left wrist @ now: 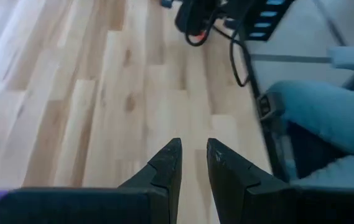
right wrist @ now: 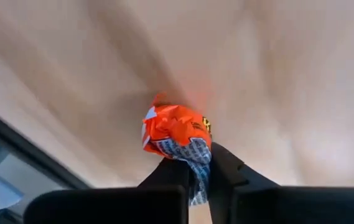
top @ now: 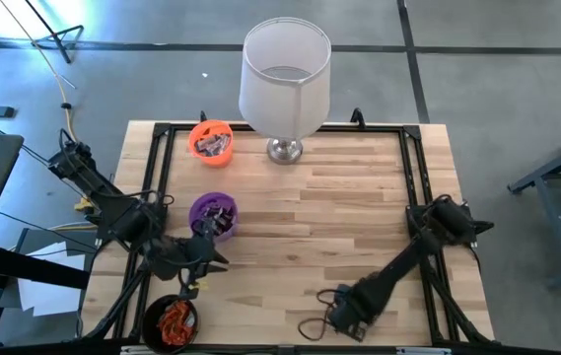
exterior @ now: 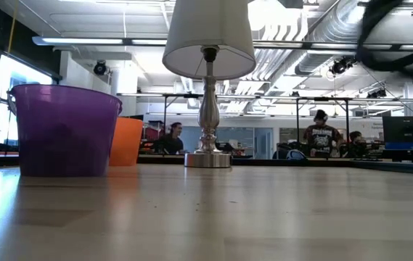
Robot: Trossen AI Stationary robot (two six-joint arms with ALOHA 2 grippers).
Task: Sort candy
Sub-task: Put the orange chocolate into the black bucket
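Right gripper [right wrist: 196, 169] clamped on shiny orange-red wrapped candy [right wrist: 177, 132], low over pale wooden table [top: 359, 207], near its front edge, well right of small black cup [top: 170, 321]. Grip only on wrapper's twisted tail, so lift slow, keep level, carry across to black cup holding like orange sweets. Left gripper [left wrist: 192, 163] waiting just beside purple plastic cup [top: 213, 214], fingers slightly apart, holding nothing.
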